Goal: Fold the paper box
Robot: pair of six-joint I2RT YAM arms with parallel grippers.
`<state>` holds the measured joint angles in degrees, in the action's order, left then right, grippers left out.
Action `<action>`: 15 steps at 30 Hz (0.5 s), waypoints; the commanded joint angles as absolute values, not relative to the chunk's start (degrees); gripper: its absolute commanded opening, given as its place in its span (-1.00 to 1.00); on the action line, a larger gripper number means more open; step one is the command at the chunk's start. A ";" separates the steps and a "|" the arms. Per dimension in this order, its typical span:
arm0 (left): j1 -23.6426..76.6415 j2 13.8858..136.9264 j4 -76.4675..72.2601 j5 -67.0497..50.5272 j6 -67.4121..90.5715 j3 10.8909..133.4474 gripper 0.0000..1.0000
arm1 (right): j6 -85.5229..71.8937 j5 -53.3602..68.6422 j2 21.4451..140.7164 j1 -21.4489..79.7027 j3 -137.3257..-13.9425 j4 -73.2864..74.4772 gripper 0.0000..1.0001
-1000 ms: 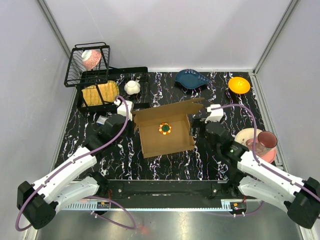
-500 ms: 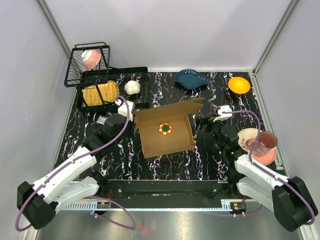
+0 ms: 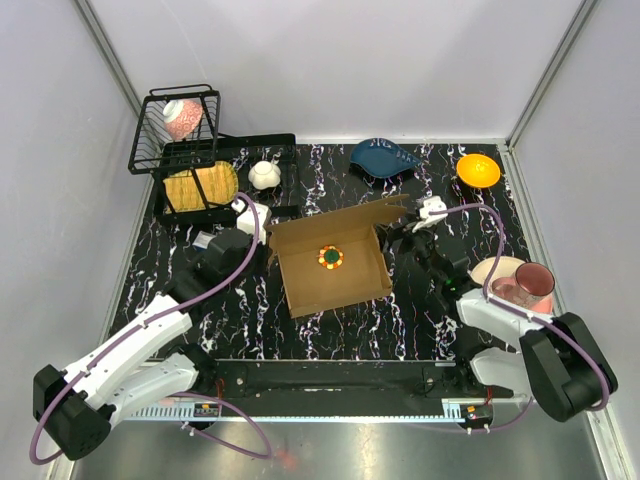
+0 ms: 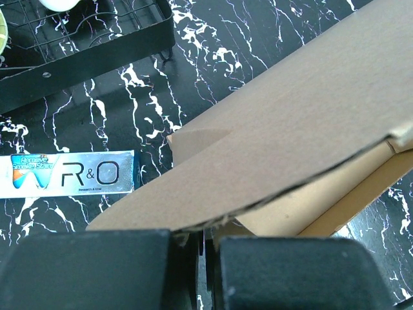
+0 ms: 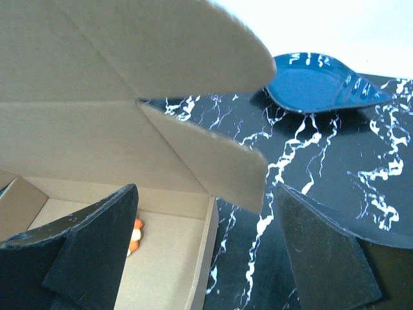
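Observation:
The paper box (image 3: 330, 270) is brown cardboard, open on top, with its lid flap raised at the back. A small orange and green thing (image 3: 330, 257) lies inside it. My left gripper (image 3: 258, 232) sits at the box's back left corner. In the left wrist view this gripper (image 4: 205, 236) is shut, and the edge of a cardboard flap (image 4: 290, 129) lies right over its tips. My right gripper (image 3: 400, 238) is open at the back right corner. In the right wrist view it (image 5: 206, 190) faces the cardboard flap, with both fingers outside the box.
A black wire rack (image 3: 185, 140) and a white pot (image 3: 264, 175) stand at the back left. A blue dish (image 3: 385, 158) and an orange bowl (image 3: 478, 169) are at the back. A pink plate with a cup (image 3: 525, 285) is on the right. A toothpaste carton (image 4: 68, 173) lies left of the box.
My right gripper swung out to the right, then came back in to the box's back right corner and now faces the flap. The left arm and the box have not moved.

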<state>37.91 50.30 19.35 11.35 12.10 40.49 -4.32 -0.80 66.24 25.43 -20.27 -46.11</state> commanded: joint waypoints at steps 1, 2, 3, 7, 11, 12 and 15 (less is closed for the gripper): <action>38.32 49.92 21.18 7.82 11.43 42.27 -0.99 | -0.71 1.76 69.95 24.26 -25.05 -52.99 0.87; 38.32 49.83 21.36 7.91 11.08 42.36 -0.99 | -0.79 2.28 70.48 23.91 -25.57 -53.78 0.87; 38.23 49.83 21.53 7.91 10.90 42.45 -0.99 | -0.70 2.72 71.45 23.73 -25.84 -54.05 0.87; 38.32 49.75 22.06 8.26 10.37 42.45 -0.98 | -0.70 3.95 72.51 23.20 -26.37 -54.75 0.79; 38.32 49.83 22.06 8.44 10.20 42.54 -0.99 | -1.05 6.32 72.25 23.03 -25.84 -54.41 0.28; 38.32 50.10 22.06 8.44 10.20 42.63 -0.99 | -1.05 6.42 71.99 23.03 -25.58 -54.32 0.15; 38.32 50.45 22.06 8.53 10.11 42.98 -0.98 | -1.14 6.77 70.76 23.03 -25.05 -53.36 -0.14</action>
